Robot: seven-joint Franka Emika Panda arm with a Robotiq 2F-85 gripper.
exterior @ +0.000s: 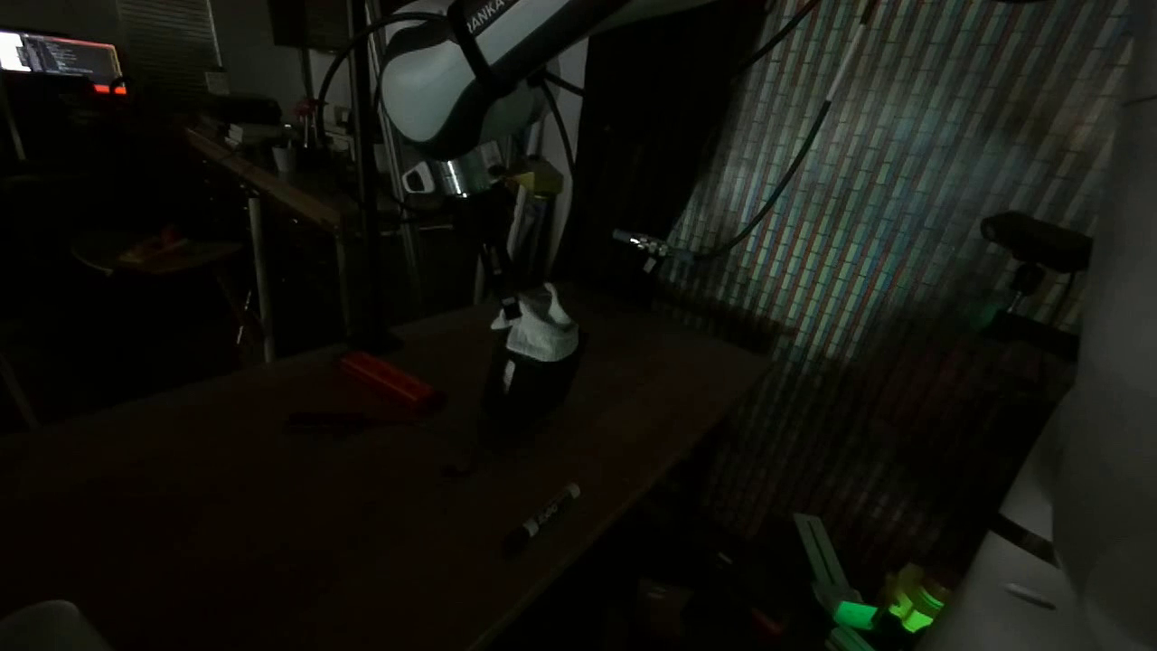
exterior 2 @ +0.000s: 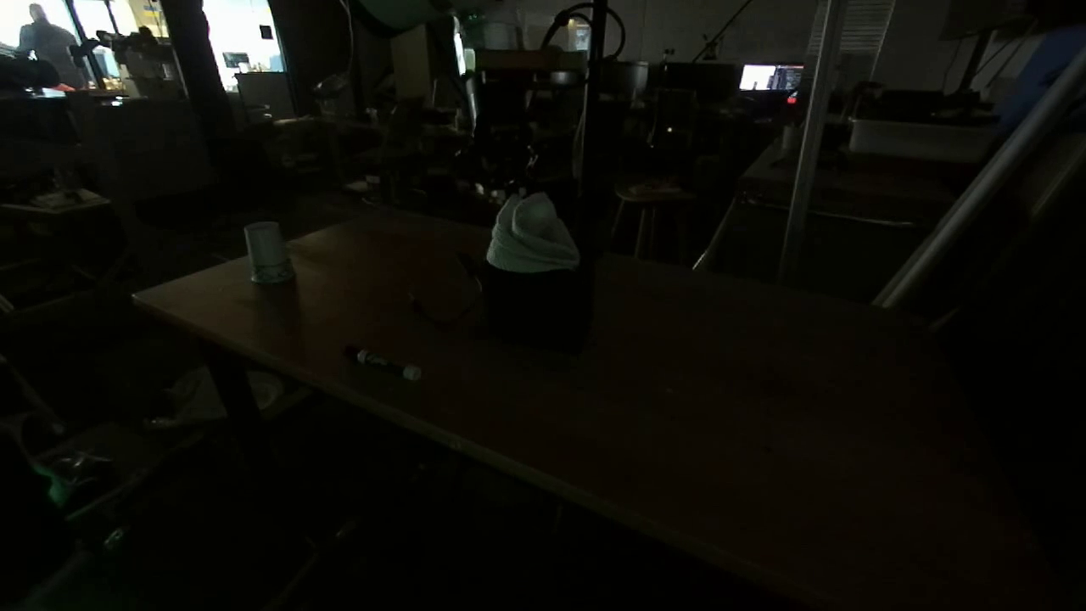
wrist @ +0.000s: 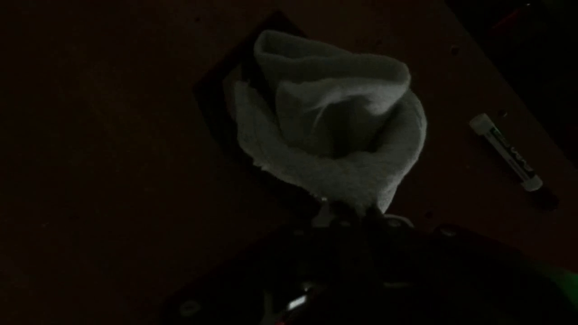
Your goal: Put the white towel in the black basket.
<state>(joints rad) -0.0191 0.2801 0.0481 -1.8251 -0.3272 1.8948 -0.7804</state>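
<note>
I am hanging in what is looking like a robotics lab or workshop, dimly lit. My jointed arm (exterior: 432,95) is showing overhead, a dark cable (exterior: 801,160) is looping beside it, and a camera-like box (exterior: 1039,240) is sitting on a mount (exterior: 1025,278). Farther off, a screen (exterior: 59,59) is glowing with text, a workbench (exterior: 262,178) is carrying clutter (exterior: 256,133), and a stool (exterior 2: 655,196) is standing.

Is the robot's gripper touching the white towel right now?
Touching. The wrist view shows it: the white towel narrows to a bunched edge, and the gripper pinches that edge between its tips.
</note>
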